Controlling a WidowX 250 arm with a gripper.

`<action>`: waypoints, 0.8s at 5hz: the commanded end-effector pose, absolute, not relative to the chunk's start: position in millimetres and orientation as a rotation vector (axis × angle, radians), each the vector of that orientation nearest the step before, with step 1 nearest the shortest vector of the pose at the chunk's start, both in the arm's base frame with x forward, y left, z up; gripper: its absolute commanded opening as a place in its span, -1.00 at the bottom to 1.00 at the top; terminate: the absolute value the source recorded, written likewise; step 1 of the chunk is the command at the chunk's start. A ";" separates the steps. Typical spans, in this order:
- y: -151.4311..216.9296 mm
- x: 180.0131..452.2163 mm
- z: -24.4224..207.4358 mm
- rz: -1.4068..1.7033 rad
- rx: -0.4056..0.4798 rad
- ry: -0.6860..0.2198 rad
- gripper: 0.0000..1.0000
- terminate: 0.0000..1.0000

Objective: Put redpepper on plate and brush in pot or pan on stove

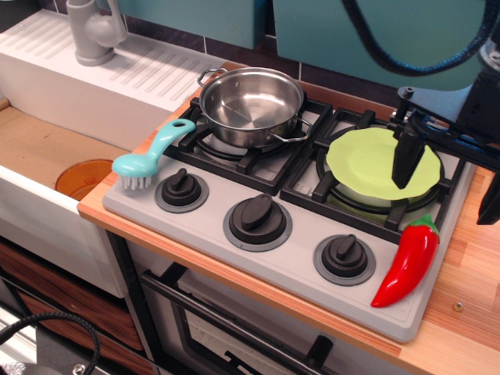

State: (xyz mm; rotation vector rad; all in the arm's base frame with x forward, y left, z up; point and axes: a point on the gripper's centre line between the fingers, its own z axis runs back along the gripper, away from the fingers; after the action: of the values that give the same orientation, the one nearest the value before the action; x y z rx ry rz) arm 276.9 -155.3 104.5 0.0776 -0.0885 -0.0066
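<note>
The redpepper (408, 262) lies on the grey stove (205, 233) at its front right corner, green stem pointing back. The lime-green plate (367, 160) rests on the right burner grate. The teal brush (148, 160) lies on the stove's left edge, bristles down, with its handle reaching toward the pot. The steel pot (251, 105) stands empty on the back left burner. My gripper (449, 180) hangs open and empty at the right. One black finger is over the plate's right side and the other is at the frame's right edge, behind the pepper.
A white sink (47, 148) sits left of the stove with an orange-brown disc (84, 178) in it and a grey faucet (94, 31) behind. Three dark knobs (258, 219) line the stove front. A wooden counter (469, 297) lies to the right.
</note>
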 end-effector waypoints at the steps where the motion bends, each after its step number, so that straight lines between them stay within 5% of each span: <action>1: -155.3 276.9 104.5 -0.007 0.078 -0.088 1.00 -1.00; 4: -165.6 283.4 63.0 0.002 0.054 -0.173 1.00 -1.00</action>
State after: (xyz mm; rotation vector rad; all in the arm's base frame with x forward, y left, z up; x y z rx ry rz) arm 279.9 -162.9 54.8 0.0667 -0.1500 0.0027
